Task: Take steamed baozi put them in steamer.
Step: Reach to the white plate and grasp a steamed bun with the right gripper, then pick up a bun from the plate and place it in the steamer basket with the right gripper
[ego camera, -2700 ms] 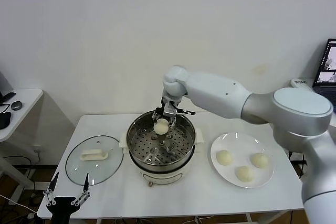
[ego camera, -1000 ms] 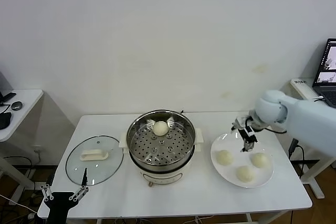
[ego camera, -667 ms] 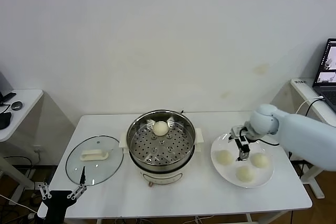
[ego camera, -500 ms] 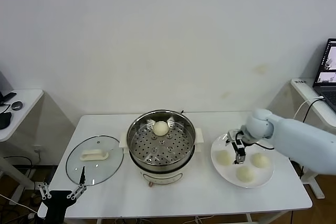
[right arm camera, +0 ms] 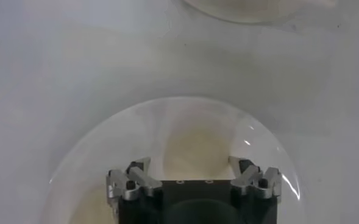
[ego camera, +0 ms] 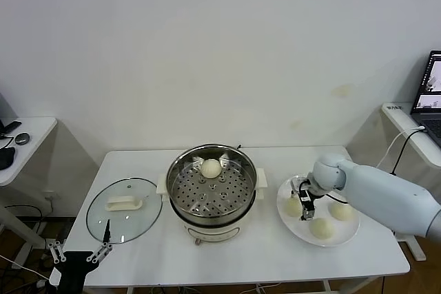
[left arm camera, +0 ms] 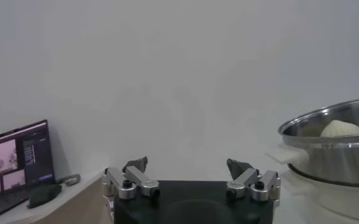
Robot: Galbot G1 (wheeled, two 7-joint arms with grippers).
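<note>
The steamer (ego camera: 211,191) stands mid-table with one baozi (ego camera: 211,167) on its perforated floor at the far side. Three baozi lie on the white plate (ego camera: 344,237) to the right: one at its left (ego camera: 293,206), one at its front (ego camera: 321,228), one at its right (ego camera: 341,210). My right gripper (ego camera: 304,199) is open, low over the plate's left baozi, which lies between its fingers in the right wrist view (right arm camera: 191,149). My left gripper (ego camera: 77,258) is open and empty, parked above the table's front left edge. Its wrist view shows the steamer (left arm camera: 334,143).
The round glass lid (ego camera: 124,208) with a cream handle lies on the table left of the steamer. A side desk (ego camera: 21,135) with a mouse stands at far left. A laptop (ego camera: 431,87) stands at far right.
My right gripper let go of a baozi in the steamer, swung right to the plate and came down over the plate's left baozi. The left arm barely moved.
</note>
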